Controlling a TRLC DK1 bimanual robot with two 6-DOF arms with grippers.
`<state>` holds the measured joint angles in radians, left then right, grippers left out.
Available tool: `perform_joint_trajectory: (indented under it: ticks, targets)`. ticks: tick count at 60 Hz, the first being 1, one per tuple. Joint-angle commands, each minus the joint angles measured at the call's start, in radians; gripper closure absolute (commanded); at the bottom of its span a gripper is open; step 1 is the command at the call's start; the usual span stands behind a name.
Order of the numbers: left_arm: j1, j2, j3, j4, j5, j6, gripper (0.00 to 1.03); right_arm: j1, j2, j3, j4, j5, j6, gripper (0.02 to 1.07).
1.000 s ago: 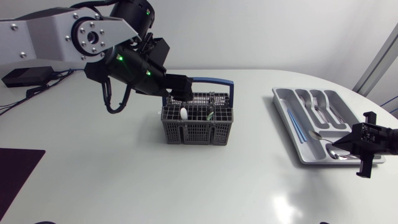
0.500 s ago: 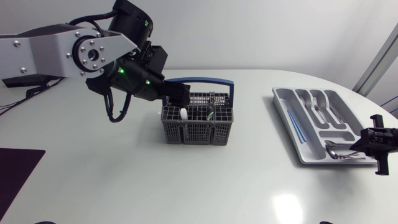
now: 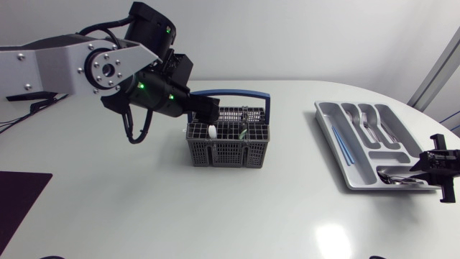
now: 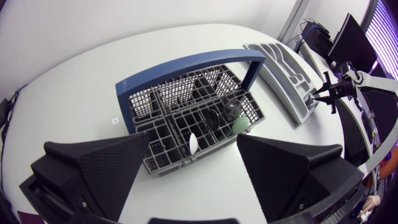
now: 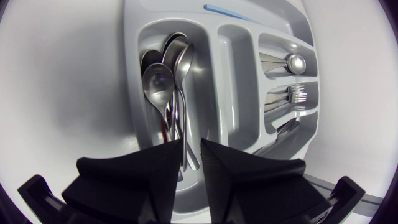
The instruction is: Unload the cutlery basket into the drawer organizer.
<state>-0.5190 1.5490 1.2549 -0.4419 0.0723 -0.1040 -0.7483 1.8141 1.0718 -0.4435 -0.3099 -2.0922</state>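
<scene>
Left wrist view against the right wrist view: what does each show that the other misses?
Only the left wrist view shows the blue-handled cutlery basket, just ahead of the open left gripper. Only the right wrist view shows the spoons lying together in one compartment. Both show the drawer organizer, which is far off across the table in the left wrist view and close up in the right wrist view.

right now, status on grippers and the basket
Left gripper open above cutlery basket, items inside. Right gripper barely open, empty, by spoons in organizer. Nothing blocking.
</scene>
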Motion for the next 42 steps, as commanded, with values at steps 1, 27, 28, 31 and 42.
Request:
perform_joint_trajectory:
  ticks: [1, 27, 28, 31, 42]
  targets:
    - [0.001, -0.018, -0.035, 0.023, -0.005, 0.020, 0.05, -0.006, -0.019, -0.007, 0.002, -0.011, -0.020, 0.63]
    - [-0.003, -0.026, -0.091, 0.109, -0.006, 0.020, 0.05, 0.084, -0.154, 0.008, -0.080, -0.058, 0.334, 0.07]
    - [-0.001, -0.026, -0.092, 0.111, -0.006, 0.021, 0.05, 0.093, -0.157, 0.008, -0.083, -0.058, 0.357, 0.07]
    - [-0.001, -0.026, -0.092, 0.112, -0.006, 0.027, 0.05, 0.116, -0.171, 0.011, -0.107, -0.061, 0.425, 0.07]
    - [-0.001, -0.023, -0.100, 0.121, -0.005, 0.067, 0.05, 0.218, -0.253, 0.014, -0.265, -0.123, 0.615, 0.07]
